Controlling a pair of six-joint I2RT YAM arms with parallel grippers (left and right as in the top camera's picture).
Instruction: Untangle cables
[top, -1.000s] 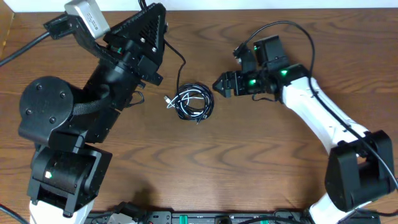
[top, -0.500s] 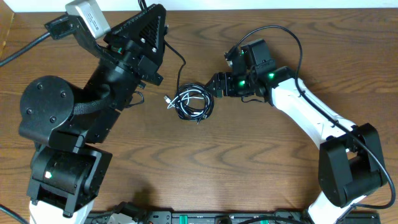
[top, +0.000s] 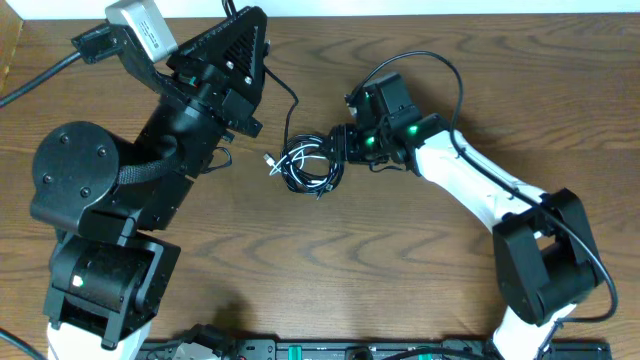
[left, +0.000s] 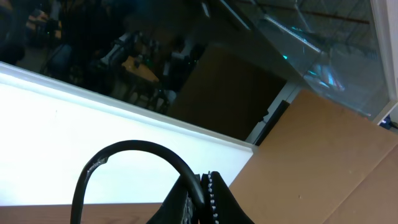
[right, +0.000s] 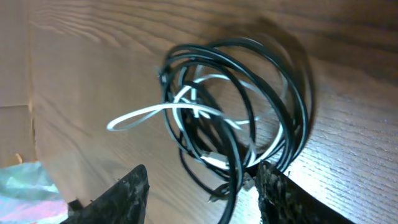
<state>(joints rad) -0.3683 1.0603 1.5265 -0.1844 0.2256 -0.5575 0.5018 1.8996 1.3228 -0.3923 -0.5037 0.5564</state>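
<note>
- Where the two arms work, a dark wood-grain bench (top: 400, 280) fills the overhead view, and the cables hang over its middle.
- The black left arm (top: 120, 190) stands folded at the left side of the bench, its gripper holding the cables by a black cord.
- The white-and-black right arm (top: 480, 185) reaches in from the lower right, its wrist bent toward the centre.
- The cable tangle (top: 310, 165) is a small round coil of thin black and whitish cords, hanging above the wood between the two arms and much nearer the right one.
- The right fingers (top: 338, 146) sit at the tangle's right edge. In the wrist view they stand apart, one finger (right: 121, 196) on either side of the coil's near rim and several black loops (right: 273, 112) between them. They are not clamped on anything; whether the other finger (right: 280, 193) touches the cords I cannot tell.
- The left fingers (left: 202, 199) are pressed together with a black cord between them, aimed away from the bench toward a white wall and brown board.
- A whitish cord (right: 143, 115) loops out of the coil on one side.
- A small plug end (top: 268, 160) pokes out at the tangle's left edge.
</note>
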